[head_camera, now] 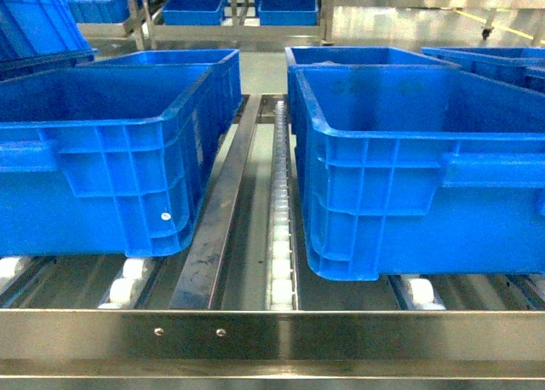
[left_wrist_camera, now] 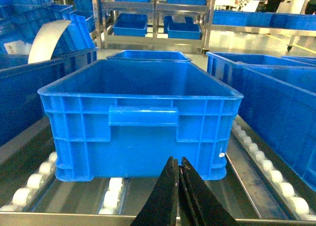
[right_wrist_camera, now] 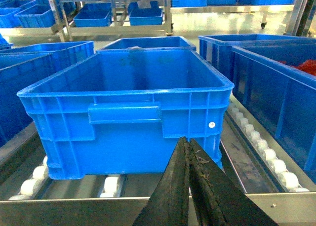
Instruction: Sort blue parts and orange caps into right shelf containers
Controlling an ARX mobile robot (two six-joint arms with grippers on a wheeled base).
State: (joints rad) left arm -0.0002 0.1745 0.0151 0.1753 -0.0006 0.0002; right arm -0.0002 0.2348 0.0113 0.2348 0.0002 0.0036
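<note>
Two of the right shelf containers, large blue crates, stand side by side on the roller shelf: one on the left (head_camera: 102,160), one on the right (head_camera: 409,177). My left gripper (left_wrist_camera: 177,159) is shut with nothing between its black fingers. It hovers just in front of a crate's (left_wrist_camera: 143,117) near wall. My right gripper (right_wrist_camera: 187,139) is also shut and empty, close to the front wall of another crate (right_wrist_camera: 123,117). What shows of both crates' insides is bare. No blue parts or orange caps are in view. Neither gripper shows in the head view.
A steel front rail (head_camera: 272,335) runs across the shelf's near edge, with white rollers (head_camera: 281,237) and a metal divider (head_camera: 217,228) between the crates. More crates stand behind and to the sides. One at the far right holds something reddish (right_wrist_camera: 308,66), too small to identify. Racks with crates stand beyond.
</note>
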